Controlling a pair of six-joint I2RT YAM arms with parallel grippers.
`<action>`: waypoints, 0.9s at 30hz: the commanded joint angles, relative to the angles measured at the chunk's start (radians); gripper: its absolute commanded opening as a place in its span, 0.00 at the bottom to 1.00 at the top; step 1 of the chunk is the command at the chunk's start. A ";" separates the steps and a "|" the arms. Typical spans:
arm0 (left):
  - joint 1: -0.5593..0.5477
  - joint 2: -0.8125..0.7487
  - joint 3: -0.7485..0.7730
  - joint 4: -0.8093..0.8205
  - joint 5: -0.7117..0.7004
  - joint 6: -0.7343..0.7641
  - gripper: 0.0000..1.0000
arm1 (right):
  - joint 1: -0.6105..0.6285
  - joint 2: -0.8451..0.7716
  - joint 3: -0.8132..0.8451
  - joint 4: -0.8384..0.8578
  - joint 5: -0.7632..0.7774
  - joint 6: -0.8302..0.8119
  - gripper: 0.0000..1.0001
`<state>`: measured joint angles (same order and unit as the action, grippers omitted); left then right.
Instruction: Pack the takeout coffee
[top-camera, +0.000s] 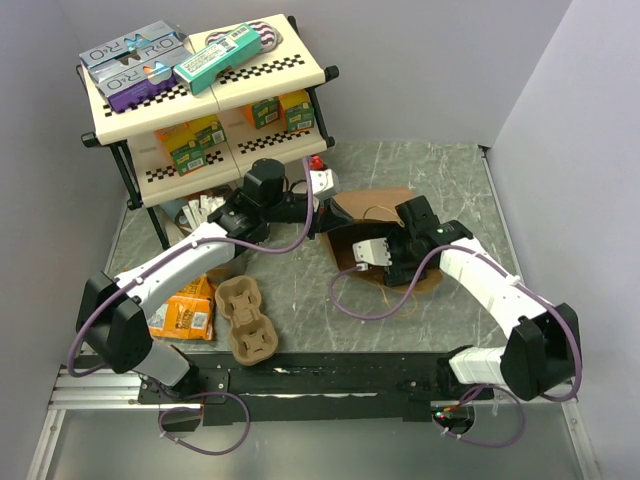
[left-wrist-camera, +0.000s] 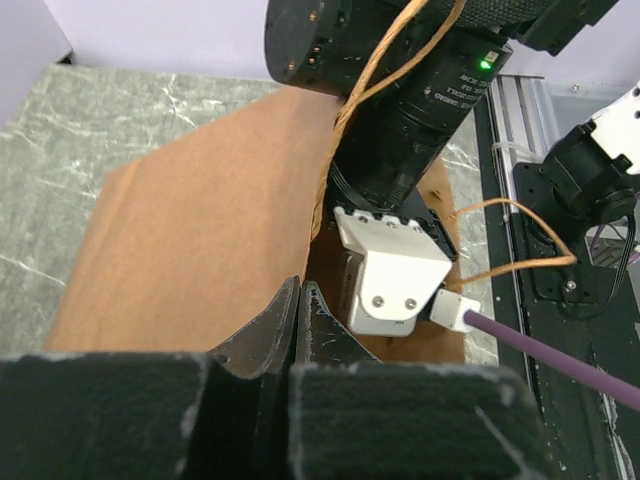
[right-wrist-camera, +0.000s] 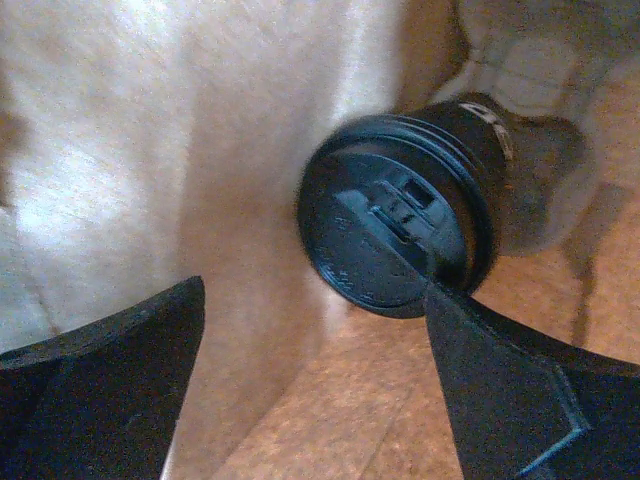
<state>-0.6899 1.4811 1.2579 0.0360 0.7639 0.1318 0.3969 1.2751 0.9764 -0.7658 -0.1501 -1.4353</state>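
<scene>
The takeout coffee is shown inside a brown paper bag, with its black lid turned toward the right end effector. The cup's long axis runs away from that end effector, up and to the right in the right wrist view, so the lid is met end-on. The right end effector's fingers are spread wide and nothing is gripped. One finger overlaps the lid's lower edge, but whether it touches cannot be told. The left end effector is pressed together, apparently pinching the bag's rim. The right arm is judged much the nearer to the cup. A straight pull back along the cup's axis is probably what is called for.
</scene>
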 joint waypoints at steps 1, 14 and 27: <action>0.001 -0.005 0.052 0.028 0.061 -0.035 0.01 | 0.005 0.053 0.060 -0.046 -0.005 -0.005 0.92; 0.006 -0.018 0.041 0.033 0.090 -0.058 0.01 | -0.007 0.044 0.122 -0.061 0.001 0.018 0.61; 0.006 -0.050 0.021 0.004 0.172 -0.054 0.01 | -0.023 -0.051 0.101 -0.159 -0.080 0.015 0.80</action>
<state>-0.6781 1.4834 1.2625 0.0250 0.8501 0.0910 0.3878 1.3045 1.0809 -0.8768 -0.1696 -1.3796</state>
